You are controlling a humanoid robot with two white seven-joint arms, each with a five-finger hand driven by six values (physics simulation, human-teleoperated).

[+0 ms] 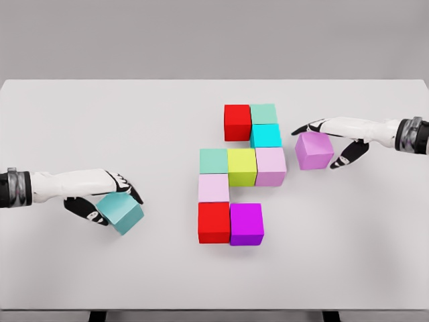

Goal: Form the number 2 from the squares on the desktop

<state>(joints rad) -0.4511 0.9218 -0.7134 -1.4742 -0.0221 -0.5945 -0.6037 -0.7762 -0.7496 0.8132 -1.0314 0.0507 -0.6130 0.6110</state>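
Teal cube [121, 212] gripped in left hand [100, 198], tilted on a lower corner, fingers wrapped over top and thumb beneath; well to the left of the assembled figure. Purple cube [314, 150] enclosed by right hand [332, 142], fingers over the top edge and thumb at the far lower side; just right of the pink cube [271, 166] in the middle row.

Judged rigid, light, smooth-faced; slip likely if pinched on edges. Best held on two opposite flat faces, squarely, clear of corners.

Beyond the hands: partial figure on the white table [80, 121]. Top row: red cube [237, 122] and pale green cube [264, 113]. Below, cyan cube [266, 135]. Middle row: mint cube [214, 161], yellow cube [242, 166], then pink. Lilac cube [213, 188] under the mint. Bottom row: second red cube [214, 222] and magenta cube [246, 224]. Appears two cubes short: top row and bottom row each need one more.
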